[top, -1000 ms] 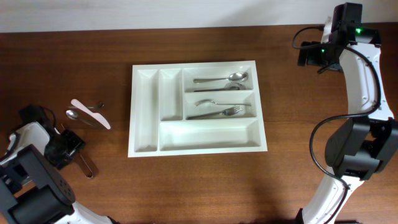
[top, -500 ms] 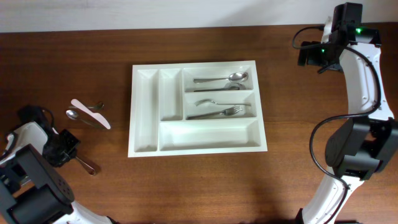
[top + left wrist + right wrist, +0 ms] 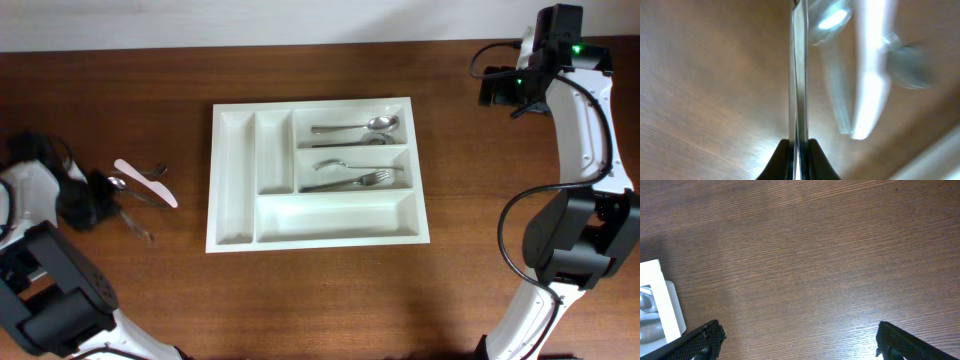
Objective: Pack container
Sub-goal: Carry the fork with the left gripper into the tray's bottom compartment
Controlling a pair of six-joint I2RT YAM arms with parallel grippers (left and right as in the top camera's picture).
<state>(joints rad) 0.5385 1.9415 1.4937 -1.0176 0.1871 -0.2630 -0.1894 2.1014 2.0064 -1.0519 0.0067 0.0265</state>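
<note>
**a thin grip on a long piece of cutlery**

the left gripper (image 3: 799,152) has its fingers pressed nearly together, pinching a thin silver metal utensil (image 3: 800,75) edge-on. from its wrist camera i see only a narrow strip running away from the fingertips, so i can't tell what kind of utensil it is. most of the length seems to hang past the grip. my worry is that it swivels or slips out on the carry, or that the far end catches a tray wall on the way in.

just beside it lie a flat white plastic knife (image 3: 145,183) and a silver metal spoon (image 3: 125,186). a low swing could drag either across the dark wooden tabletop (image 3: 480,280).

to the right of them sits the large white plastic cutlery tray (image 3: 335,216). spoons are in its top long compartment and forks in the middle one, while the bottom one and both narrow ones are bare. dropping this piece among the wrong sort is the other risk.

the right gripper (image 3: 800,342) is spread wide, holding nothing, above bare wood off the tray's far right corner.
</note>
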